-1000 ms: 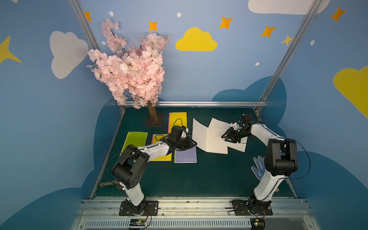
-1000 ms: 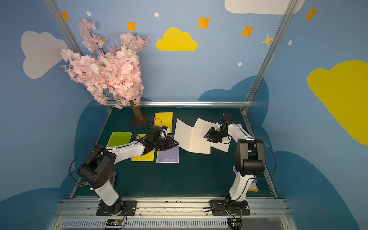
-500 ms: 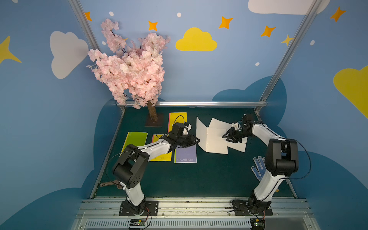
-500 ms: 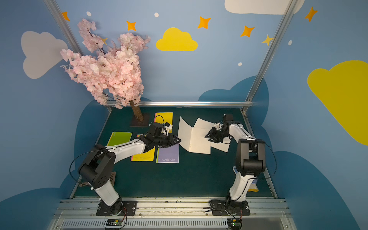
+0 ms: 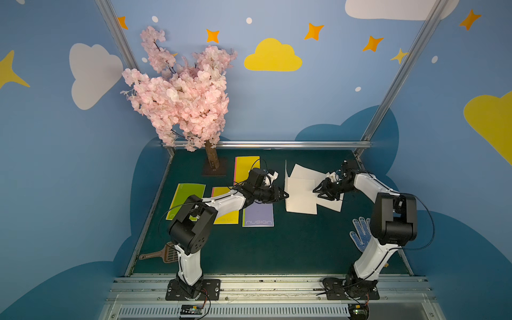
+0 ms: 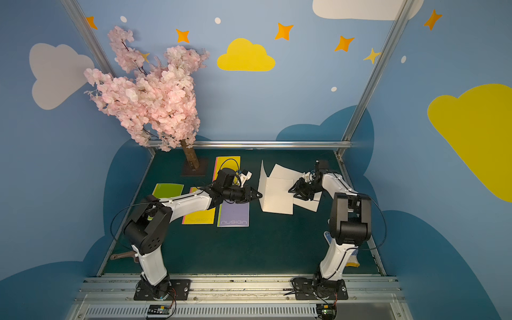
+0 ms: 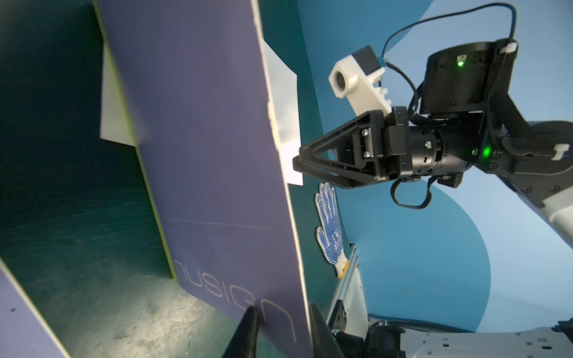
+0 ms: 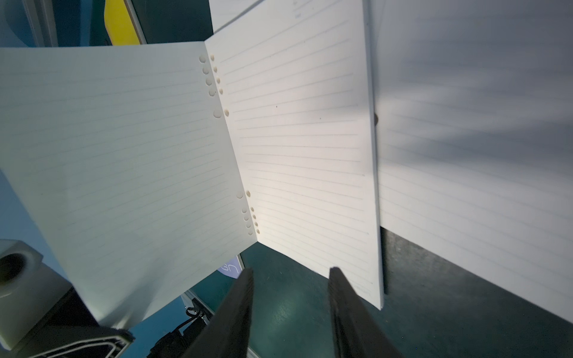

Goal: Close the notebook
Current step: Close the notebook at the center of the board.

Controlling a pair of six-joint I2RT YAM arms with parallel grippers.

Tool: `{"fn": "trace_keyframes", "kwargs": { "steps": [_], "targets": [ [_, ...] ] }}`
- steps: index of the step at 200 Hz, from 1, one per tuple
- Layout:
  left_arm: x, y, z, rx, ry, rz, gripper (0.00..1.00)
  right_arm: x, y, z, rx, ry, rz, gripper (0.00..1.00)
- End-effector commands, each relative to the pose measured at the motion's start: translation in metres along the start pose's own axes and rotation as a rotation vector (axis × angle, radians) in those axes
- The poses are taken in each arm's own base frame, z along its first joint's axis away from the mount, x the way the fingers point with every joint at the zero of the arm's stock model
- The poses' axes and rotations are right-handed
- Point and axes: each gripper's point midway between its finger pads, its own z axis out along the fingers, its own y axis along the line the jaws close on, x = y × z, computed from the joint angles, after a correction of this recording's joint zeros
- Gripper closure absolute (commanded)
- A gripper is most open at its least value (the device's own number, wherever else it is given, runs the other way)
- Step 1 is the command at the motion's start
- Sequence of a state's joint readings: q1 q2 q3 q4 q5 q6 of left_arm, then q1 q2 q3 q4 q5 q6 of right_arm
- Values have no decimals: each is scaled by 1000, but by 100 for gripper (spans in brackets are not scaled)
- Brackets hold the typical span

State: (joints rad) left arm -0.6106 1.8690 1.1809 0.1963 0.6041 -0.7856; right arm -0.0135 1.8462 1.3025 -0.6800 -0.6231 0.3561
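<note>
The notebook (image 5: 300, 196) (image 6: 277, 194) lies open on the green mat, right of centre in both top views. Its right lined page (image 8: 304, 155) lies flat. The left half stands almost upright, showing its purple cover (image 7: 201, 155) and its lined inner page (image 8: 108, 155). My left gripper (image 5: 286, 195) (image 7: 283, 325) is at the upright cover's lower outer edge, which sits between its parted fingers. My right gripper (image 5: 315, 191) (image 8: 290, 279) hovers open at the flat page's outer edge with nothing between its fingers; one fingertip (image 8: 336, 276) overlaps the page corner.
More white lined sheets (image 5: 329, 201) lie under and behind the notebook. A closed purple notebook (image 5: 258, 217), two yellow ones (image 5: 247, 166) (image 5: 225, 217) and a green one (image 5: 185, 194) lie to the left. A blossom tree (image 5: 182, 91) stands at the back, a dotted glove (image 5: 361, 232) front right.
My left gripper has moved right, bringing the notebook's left half from a slant to nearly upright. The right gripper has stayed at the flat page's edge.
</note>
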Motion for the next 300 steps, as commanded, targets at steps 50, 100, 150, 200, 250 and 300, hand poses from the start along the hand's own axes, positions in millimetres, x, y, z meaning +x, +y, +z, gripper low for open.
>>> {"fn": "trace_keyframes", "kwargs": {
  "steps": [50,100,150,200,250,300],
  "targets": [
    [4,-37,17,80,6,143,67,1,-1,-11,-16,-24,-6,55],
    [5,-54,32,117,10,204,64,-1,-2,-17,-14,-45,-6,53],
    [-1,-57,40,145,12,209,62,-7,-6,-29,-22,-75,13,51],
    [-5,-51,48,125,14,198,61,-9,-11,-31,-14,-85,17,48],
    [-4,-12,52,-52,31,135,61,-9,-18,-21,-10,-64,28,48],
    [-3,28,56,-232,79,53,62,-8,-21,-7,-11,-29,35,49]
  ]
}}
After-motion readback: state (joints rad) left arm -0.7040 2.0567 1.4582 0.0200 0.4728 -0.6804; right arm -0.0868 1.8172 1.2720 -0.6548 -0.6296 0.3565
